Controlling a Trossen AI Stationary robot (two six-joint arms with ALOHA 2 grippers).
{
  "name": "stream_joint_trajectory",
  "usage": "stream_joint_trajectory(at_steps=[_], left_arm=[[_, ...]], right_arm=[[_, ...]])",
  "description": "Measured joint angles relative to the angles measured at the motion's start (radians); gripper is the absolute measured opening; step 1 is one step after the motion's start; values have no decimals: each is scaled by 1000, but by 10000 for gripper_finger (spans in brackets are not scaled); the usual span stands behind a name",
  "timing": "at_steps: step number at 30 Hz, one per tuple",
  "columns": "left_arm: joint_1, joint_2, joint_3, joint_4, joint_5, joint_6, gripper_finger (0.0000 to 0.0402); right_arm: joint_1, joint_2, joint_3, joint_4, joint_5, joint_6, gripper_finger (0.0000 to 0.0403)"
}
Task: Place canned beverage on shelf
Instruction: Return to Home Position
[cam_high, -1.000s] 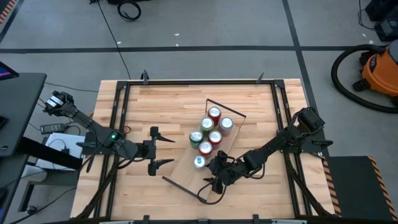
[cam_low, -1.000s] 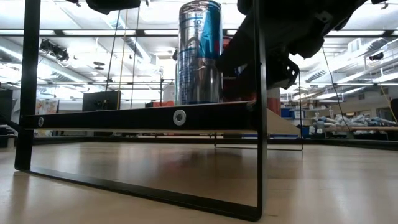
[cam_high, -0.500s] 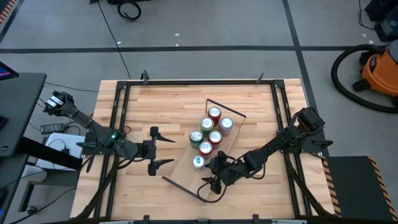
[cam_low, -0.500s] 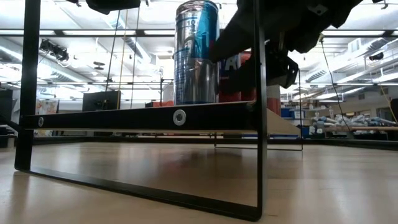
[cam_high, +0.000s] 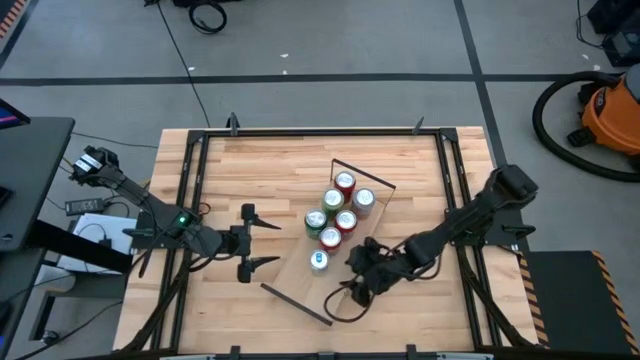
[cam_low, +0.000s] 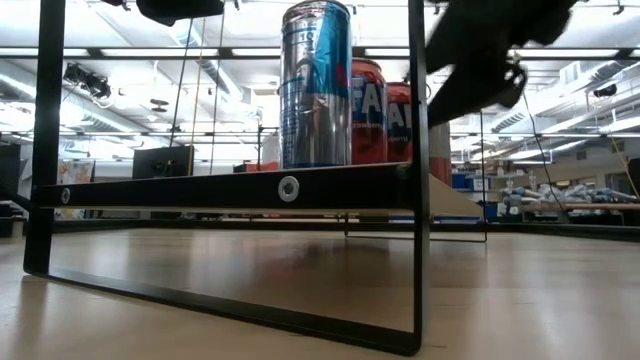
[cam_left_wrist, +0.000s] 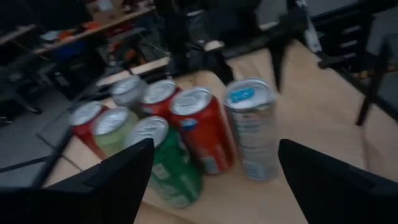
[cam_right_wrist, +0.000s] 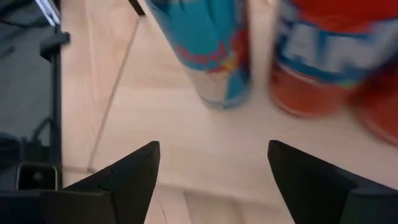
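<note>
Blue-and-silver tall can (cam_low: 316, 85) hides most cans on the light-wood, wire-framed shelf (cam_high: 300, 280); left pincer (cam_left_wrist: 215, 143) and right pincer (cam_right_wrist: 213, 146) gape, seemingly empty.

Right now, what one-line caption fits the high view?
Seven cans stand on the shelf; right gripper hovers open just clear of the blue can, left gripper waits open to the left.
</note>
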Motion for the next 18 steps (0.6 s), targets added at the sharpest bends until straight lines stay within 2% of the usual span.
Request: stream_joint_trajectory(at_steps=[5,10,14,18], left_arm=[[-24,-4,0,-7,132,30,355],[-29,-97,0,0,133,95,355],[-10,-194,-6,-22,147,119,355],[31,-288,-62,13,202,133,355]], right_arm=[[28,-144,0,-159,22,1,309],[34,-310,0,-257,129,-77,309],[29,-459,-62,-213,191,-189,307],[-17,-635,-202,-78,192,-329,291]])
